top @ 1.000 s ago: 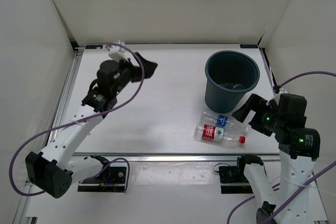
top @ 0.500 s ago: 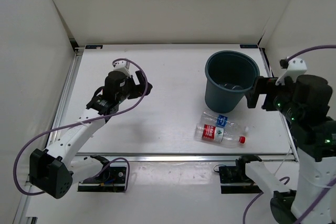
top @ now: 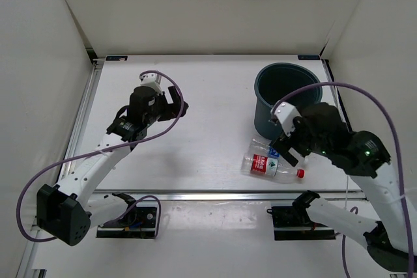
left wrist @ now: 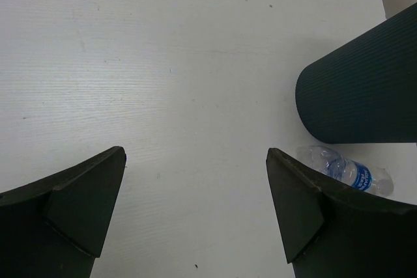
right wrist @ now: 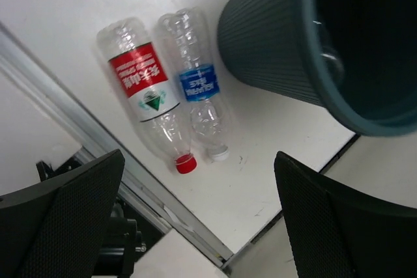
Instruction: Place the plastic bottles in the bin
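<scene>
the bin [top: 266,120] was a round, tapered bucket of dark teal-grey plastic. its outer wall was finely ribbed and its rim rolled, and it stood upright at the far right of the white, faintly grained table [top: 208,141].

two small clear plastic bottles lay on their sides just in front of its foot, parallel and just beside each other. both had ridged, crinkled walls. the blue-labelled bottle [right wrist: 199,86] had a white cap [right wrist: 218,154] and lay between the bin and the red-labelled bottle [right wrist: 140,76]. the red-labelled bottle had a red cap [right wrist: 186,163] and lay nearest the metal rail [top: 195,194] at the table's front edge. in the top view the red cap pointed to the right.

the right hand [top: 288,149] hung over this pair with its dark, textured fingers [right wrist: 71,206] spread wide and nothing between them. it touched neither bottle.

the left hand [top: 177,101] was likewise spread and empty above bare table, well to the left of the bin. in its wrist view the blue-labelled bottle showed past its right finger, at the bin's base.
</scene>
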